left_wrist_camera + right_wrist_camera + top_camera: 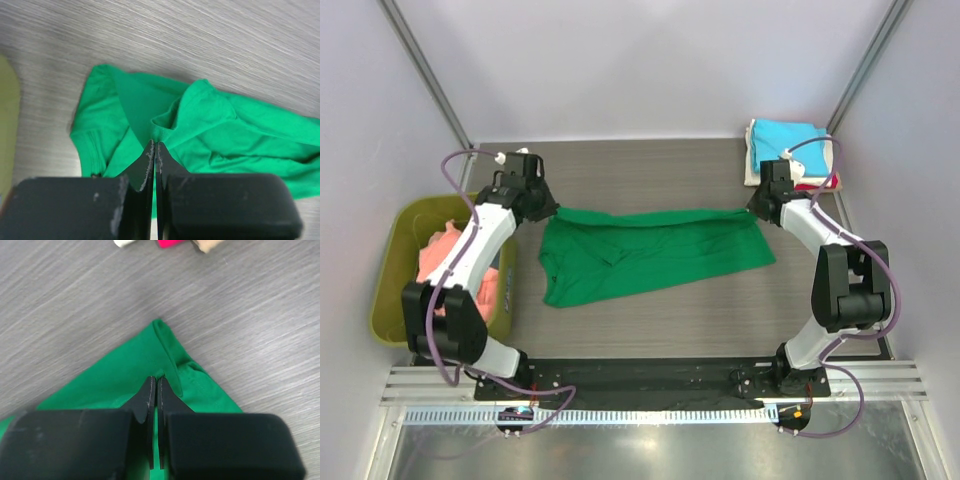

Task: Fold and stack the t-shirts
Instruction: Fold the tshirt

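A bright green t-shirt (650, 255) lies stretched across the middle of the table, its far edge pulled taut between both arms. My left gripper (552, 211) is shut on its far left corner; in the left wrist view my left gripper (154, 143) pinches a fold of the green t-shirt (210, 125). My right gripper (753, 212) is shut on the far right corner, and in the right wrist view my right gripper (155, 378) nips the green t-shirt (125, 375). Folded t-shirts (788, 140), cyan on top of cream and red, are stacked at the back right.
An olive-green tub (402, 262) stands at the left edge of the table, with salmon-pink cloth (445, 255) piled in it. White walls enclose the table on three sides. The arm bases sit on a black rail (650, 375) at the near edge.
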{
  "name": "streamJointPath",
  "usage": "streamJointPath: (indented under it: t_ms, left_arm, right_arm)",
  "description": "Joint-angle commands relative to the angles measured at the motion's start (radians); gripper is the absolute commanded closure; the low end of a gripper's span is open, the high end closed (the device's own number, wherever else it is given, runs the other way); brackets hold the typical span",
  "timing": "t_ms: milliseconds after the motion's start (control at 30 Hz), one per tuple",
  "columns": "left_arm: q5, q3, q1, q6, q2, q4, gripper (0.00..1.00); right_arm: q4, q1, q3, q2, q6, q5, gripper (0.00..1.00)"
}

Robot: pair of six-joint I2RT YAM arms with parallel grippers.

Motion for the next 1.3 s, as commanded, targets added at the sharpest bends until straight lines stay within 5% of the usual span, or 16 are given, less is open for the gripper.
streamJointPath:
  t_ms: [0,567,700,733,833,900,967,1267]
  left_arm:
    - [-0.063,-0.032,-0.013,-0.014,-0.100,-0.014,1.00]
    - [-0.109,-0.247,-0.090,-0.063,-0.330,-0.160,1.00]
    - [-0.074,-0.299,-0.105,-0.112,-0.402,-0.229,0.99]
    - [-0.061,-0.310,-0.131,-0.121,-0.422,-0.238,0.98]
    - [-0.034,-0.351,-0.191,-0.167,-0.507,-0.255,0.73]
    - [-0.021,-0.360,-0.205,-0.187,-0.531,-0.247,0.46]
    - [-0.024,-0.363,-0.208,-0.190,-0.524,-0.228,0.40]
    - [-0.087,-0.419,-0.207,-0.210,-0.257,0.033,0.43]
  right_arm:
    - [0.044,-0.014,-0.019,-0.051,0.013,0.003,0.99]
    - [0.043,-0.031,-0.064,-0.060,0.002,0.021,0.97]
    - [0.026,-0.068,-0.100,-0.073,0.030,0.026,0.55]
    - [0.030,-0.101,-0.114,-0.090,0.044,0.024,0.35]
    - [0.043,-0.126,-0.136,-0.149,0.024,0.014,0.16]
    - [0.044,-0.123,-0.130,-0.173,0.021,-0.044,0.14]
    - [0.049,-0.105,-0.130,-0.176,0.024,-0.075,0.14]
    - [0.078,0.082,-0.099,0.012,-0.004,-0.161,0.14]
